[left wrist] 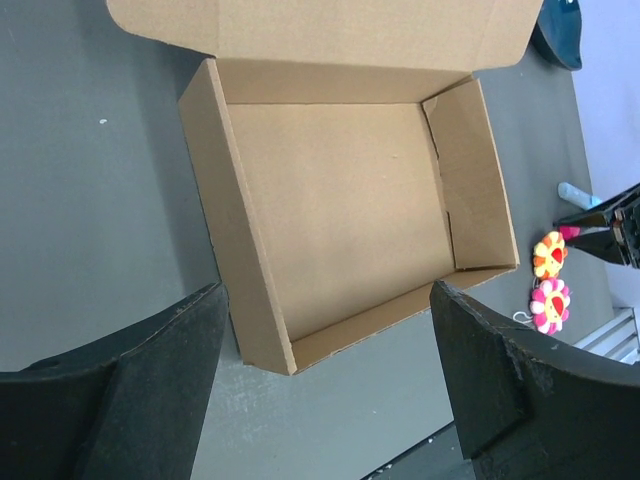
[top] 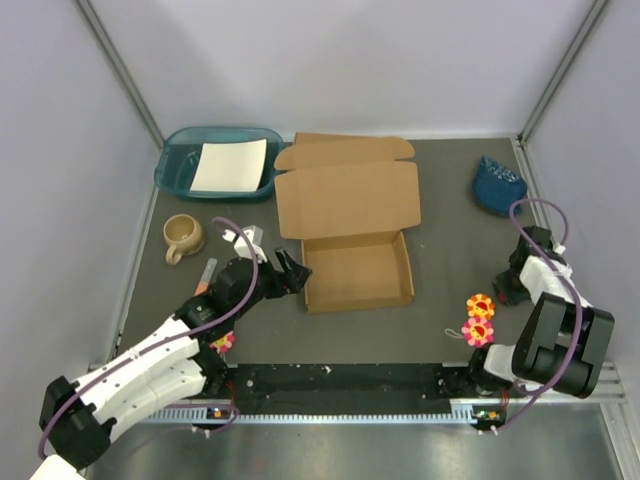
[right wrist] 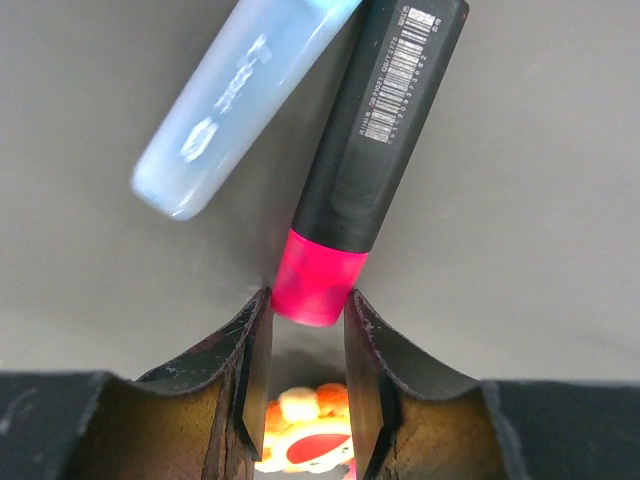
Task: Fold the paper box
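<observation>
Starting nearest the arm bases, the right claw [right wrist: 305,305] sits at the right edge of the surface [top: 450,230], just beyond two flower toys [top: 478,330]. It is clenched on the pink cap end of a black marker [right wrist: 385,130], so it is occupied and well apart from the work. On the left, the left claw [top: 290,272] stands released and empty, jaws wide, its tips just beside the left wall of the paper box [top: 357,272]. The box lies immediately to that claw's right, mid-surface: a shallow tray with all four walls up, its long axis running left to right. Beyond the tray's far wall the lid panel [top: 347,198] lies open, laid back, with its tuck flap [top: 345,150] farther still. Closing likely means swinging that lid toward the near side over the tray, and the left arm is the nearer one. At the far left, a teal tray [top: 172,170] holds a white sheet [top: 230,165].
</observation>
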Tool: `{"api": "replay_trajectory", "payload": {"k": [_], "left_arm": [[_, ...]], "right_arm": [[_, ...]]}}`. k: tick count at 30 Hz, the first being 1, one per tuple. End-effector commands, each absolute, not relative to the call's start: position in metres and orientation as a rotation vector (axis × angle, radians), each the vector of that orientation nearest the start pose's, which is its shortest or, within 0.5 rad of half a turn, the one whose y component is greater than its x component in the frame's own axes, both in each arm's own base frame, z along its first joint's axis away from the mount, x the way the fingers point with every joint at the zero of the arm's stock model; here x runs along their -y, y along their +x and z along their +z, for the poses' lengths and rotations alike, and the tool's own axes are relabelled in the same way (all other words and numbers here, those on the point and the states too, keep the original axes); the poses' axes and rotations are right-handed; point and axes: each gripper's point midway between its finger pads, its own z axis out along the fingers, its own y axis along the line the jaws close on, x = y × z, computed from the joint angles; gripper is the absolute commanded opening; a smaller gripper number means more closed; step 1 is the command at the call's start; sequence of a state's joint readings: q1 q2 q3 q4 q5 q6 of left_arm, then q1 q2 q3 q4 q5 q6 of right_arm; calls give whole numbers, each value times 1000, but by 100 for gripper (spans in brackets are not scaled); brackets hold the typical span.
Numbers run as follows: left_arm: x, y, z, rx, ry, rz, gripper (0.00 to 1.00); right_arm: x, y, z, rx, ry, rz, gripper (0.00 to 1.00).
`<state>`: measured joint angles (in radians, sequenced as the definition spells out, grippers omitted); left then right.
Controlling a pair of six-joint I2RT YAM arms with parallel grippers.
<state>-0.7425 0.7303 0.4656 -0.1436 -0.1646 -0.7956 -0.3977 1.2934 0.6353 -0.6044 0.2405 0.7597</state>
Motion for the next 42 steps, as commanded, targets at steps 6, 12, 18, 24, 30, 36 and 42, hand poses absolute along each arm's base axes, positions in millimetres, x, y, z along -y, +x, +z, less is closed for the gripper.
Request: {"api": "replay_trajectory", "payload": {"k": [6,12,18,24,30,36,42], "left_arm": [[209,223,180,-2012,-170,-862,87],[210,223,172,-2014,-178,-863,87],[213,225,170,-2017,-169,-859,87],[213,227,172,-2004,-155,-852,87],[214,227,168,-2012,-148,-851,87],[213,226,167,-2007,-149,-851,88],[213,225,170,-1999,-139,-858,88]], "right_arm": [[50,259,52,-2291,1317,-38,0],[-1,280,73,-2386,1009,-7,0],[-18,277,66,-2464,873,-25,16],[-9,286,83,-2408,845,-68,45],[-5,295,90,-2404,857,-105,58],[8,303,79,-2396,1015,-140,70],[1,316,56,-2405,1209,-66,72]]}}
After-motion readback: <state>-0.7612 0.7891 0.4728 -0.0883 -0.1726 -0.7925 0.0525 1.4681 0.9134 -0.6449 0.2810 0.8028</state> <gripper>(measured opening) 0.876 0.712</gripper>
